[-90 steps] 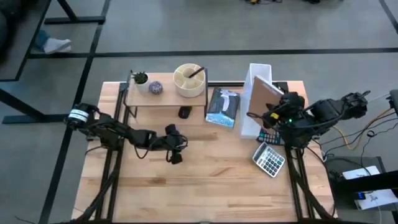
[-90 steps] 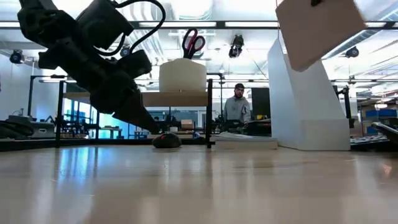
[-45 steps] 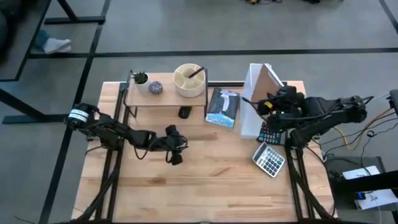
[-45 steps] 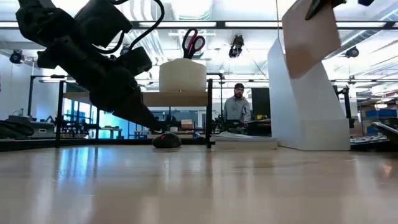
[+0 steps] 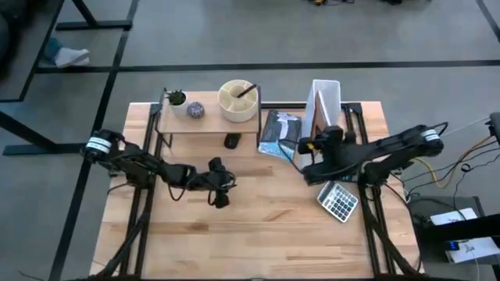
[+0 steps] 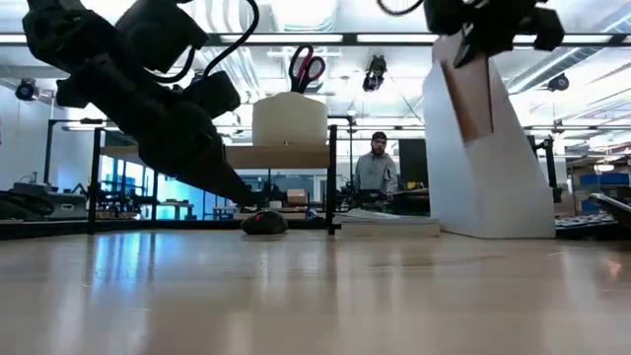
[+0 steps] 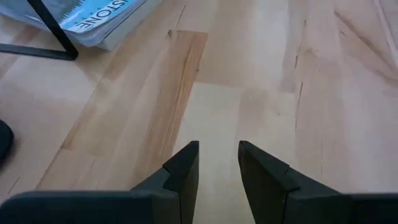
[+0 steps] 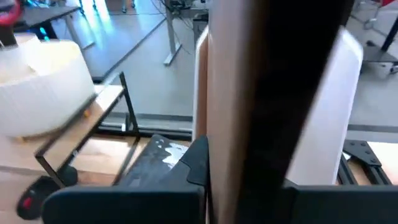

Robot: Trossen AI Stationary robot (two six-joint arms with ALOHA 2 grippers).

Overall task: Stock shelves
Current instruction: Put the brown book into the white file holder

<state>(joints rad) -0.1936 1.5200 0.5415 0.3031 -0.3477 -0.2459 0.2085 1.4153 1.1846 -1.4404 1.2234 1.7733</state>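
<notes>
The right gripper hides part of the tan book; its fingers grip the book.

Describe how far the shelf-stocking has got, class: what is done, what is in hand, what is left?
Done: the shelf already carries a small plant, a purple ball and a round organiser.

In hand: the right pincer grips a thin tan book upright at the white file holder.

Left: a blue book and a calculator lie on the table. The left pincer hovers open, empty.
</notes>
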